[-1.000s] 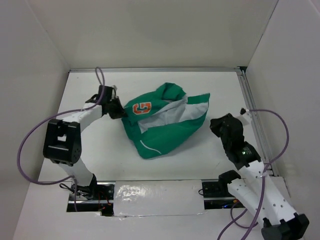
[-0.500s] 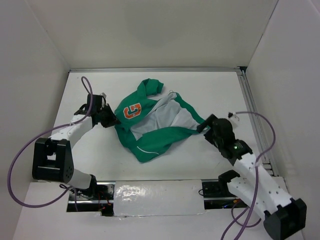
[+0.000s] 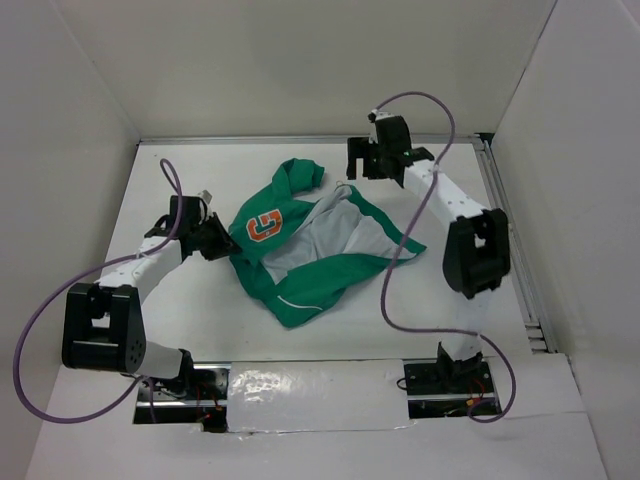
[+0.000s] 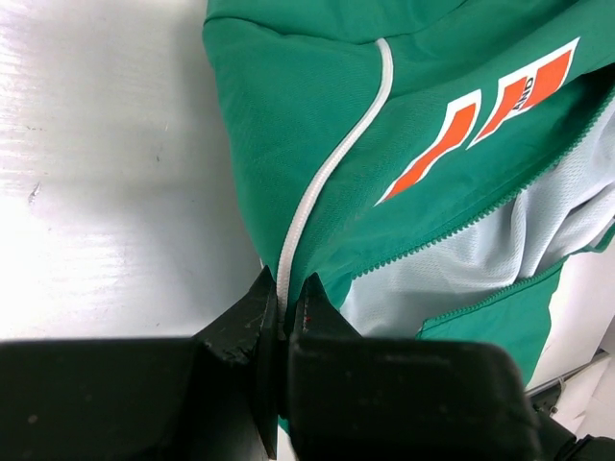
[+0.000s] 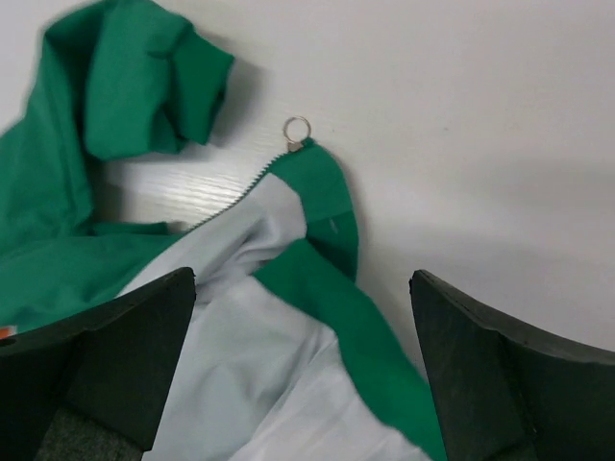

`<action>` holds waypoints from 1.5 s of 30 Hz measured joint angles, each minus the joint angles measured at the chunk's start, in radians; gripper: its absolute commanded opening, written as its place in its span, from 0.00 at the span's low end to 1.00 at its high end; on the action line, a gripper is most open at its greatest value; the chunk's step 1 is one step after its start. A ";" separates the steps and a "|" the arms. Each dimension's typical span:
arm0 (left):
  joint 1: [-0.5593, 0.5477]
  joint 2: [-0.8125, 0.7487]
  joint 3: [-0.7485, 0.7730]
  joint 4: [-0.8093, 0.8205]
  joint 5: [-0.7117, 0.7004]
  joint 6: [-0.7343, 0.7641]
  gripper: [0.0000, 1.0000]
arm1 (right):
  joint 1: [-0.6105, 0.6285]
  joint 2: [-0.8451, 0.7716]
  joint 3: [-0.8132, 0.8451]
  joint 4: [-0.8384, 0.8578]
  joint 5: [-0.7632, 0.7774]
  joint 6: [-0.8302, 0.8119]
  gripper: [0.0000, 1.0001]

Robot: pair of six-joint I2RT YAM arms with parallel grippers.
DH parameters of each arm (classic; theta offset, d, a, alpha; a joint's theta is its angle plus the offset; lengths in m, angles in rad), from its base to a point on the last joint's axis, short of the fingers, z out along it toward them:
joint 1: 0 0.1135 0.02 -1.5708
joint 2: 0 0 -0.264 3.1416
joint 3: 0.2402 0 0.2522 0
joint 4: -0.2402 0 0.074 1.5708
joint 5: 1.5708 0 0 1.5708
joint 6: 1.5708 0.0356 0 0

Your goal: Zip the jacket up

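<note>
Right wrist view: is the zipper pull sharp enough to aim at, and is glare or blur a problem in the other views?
Right wrist: zipper pull ring crisp against the white table; the jacket slightly soft along its upper-left edge. Left wrist: table glares bright white at left, left gripper blurred up close, fabric sharp. Top external: even light, faint shadows.

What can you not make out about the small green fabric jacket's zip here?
Left wrist view: black fingers of the left gripper hide the green jacket edge they pinch.
Top view: folds hide the bottom end of the zip.
Right wrist view: slider under the small metal pull ring too small; jacket runs off the left edge.
</note>
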 measured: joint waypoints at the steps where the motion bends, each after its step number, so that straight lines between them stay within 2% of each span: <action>1: 0.001 0.000 0.000 0.002 0.003 0.000 0.00 | -0.011 0.069 0.081 -0.043 -0.032 -0.027 0.99; 5: 0.004 0.005 0.000 0.005 0.007 0.002 0.00 | -0.037 0.277 0.300 -0.150 -0.095 -0.103 0.99; 11: 0.009 0.023 0.007 0.004 0.004 0.005 0.00 | -0.018 0.433 0.386 -0.271 -0.163 -0.188 0.97; 13: 0.010 0.032 0.022 0.001 0.002 0.008 0.00 | -0.006 0.465 0.399 -0.298 -0.173 -0.200 0.91; 14: 0.011 0.038 0.032 0.000 0.002 0.012 0.00 | 0.001 0.482 0.418 -0.317 -0.175 -0.203 0.84; 15: 0.013 0.047 0.047 0.000 0.001 0.022 0.00 | 0.007 0.499 0.439 -0.329 -0.175 -0.205 0.64; 16: 0.014 0.056 0.060 0.000 0.000 0.026 0.00 | 0.014 0.515 0.462 -0.336 -0.174 -0.207 0.36; 18: 0.016 0.073 0.091 -0.001 -0.003 0.030 0.00 | 0.020 0.538 0.503 -0.347 -0.179 -0.195 0.00; 22: 0.018 0.085 0.178 -0.021 -0.006 0.053 0.00 | 0.023 0.533 0.502 -0.331 -0.199 -0.164 0.00; 26: 0.015 0.069 0.296 -0.055 -0.016 0.076 0.00 | 0.017 0.294 0.180 -0.211 -0.114 -0.093 0.00; 28: 0.003 0.018 0.337 -0.077 -0.027 0.081 0.00 | 0.025 0.091 0.004 -0.164 -0.015 -0.066 0.00; 31: -0.024 -0.128 0.371 -0.111 -0.038 0.088 0.00 | 0.079 -0.253 -0.155 -0.112 0.169 -0.047 0.00; 34: -0.043 -0.336 0.405 -0.138 -0.039 0.110 0.00 | 0.164 -0.565 -0.192 -0.038 0.325 -0.043 0.00; 37: -0.052 -0.521 0.495 -0.160 -0.030 0.132 0.00 | 0.238 -0.810 -0.193 0.007 0.396 -0.039 0.00; 41: -0.071 -0.667 0.655 -0.188 0.025 0.153 0.00 | 0.343 -1.023 -0.193 0.005 0.343 -0.025 0.00; 45: -0.071 -0.734 0.757 -0.223 0.098 0.177 0.00 | 0.398 -1.130 -0.192 -0.012 0.230 -0.013 0.00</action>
